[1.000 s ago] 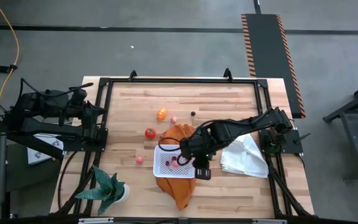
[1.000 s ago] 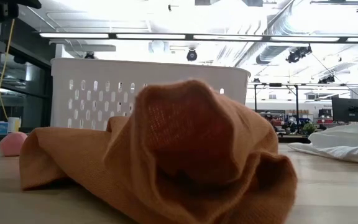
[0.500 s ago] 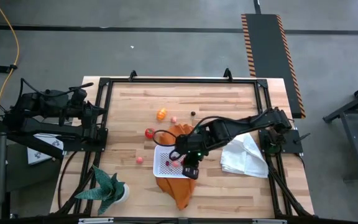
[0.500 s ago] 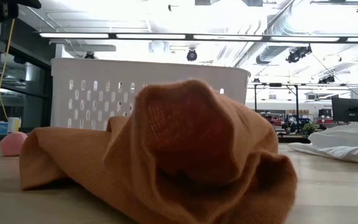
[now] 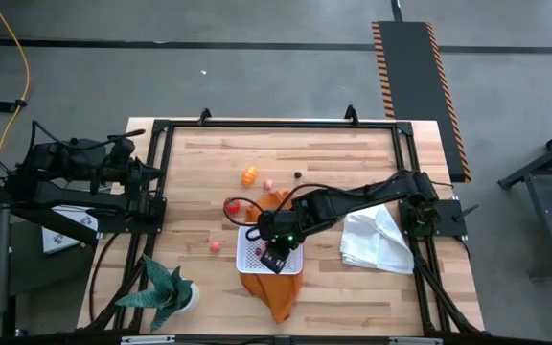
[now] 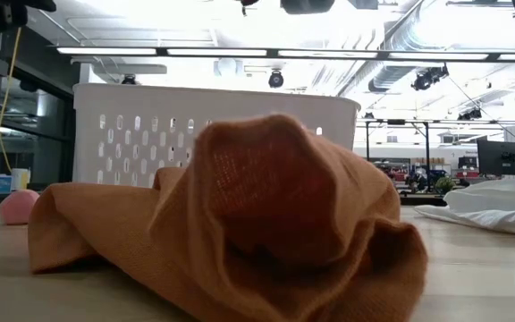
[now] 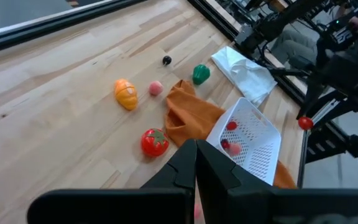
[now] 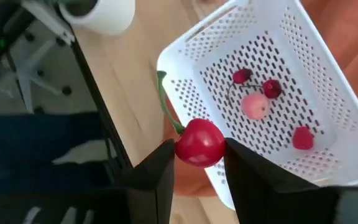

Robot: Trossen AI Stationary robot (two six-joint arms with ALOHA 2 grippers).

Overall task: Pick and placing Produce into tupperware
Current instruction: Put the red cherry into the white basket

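No legible text, labels or numbers anywhere.

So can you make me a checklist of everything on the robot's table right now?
Surface: wooden table, black frame.
Job's things: white basket on the orange cloth, holding small red and pink pieces; tomato, orange fruit, pink ball, green piece and dark ball lie loose.
Clutter: white cloth, potted plant.
Grippers: right gripper holds a red cherry by the basket's rim; left gripper shut, parked off the table.
Cables: yellow cable on the floor.
Surroundings: grey floor, striped ramp.
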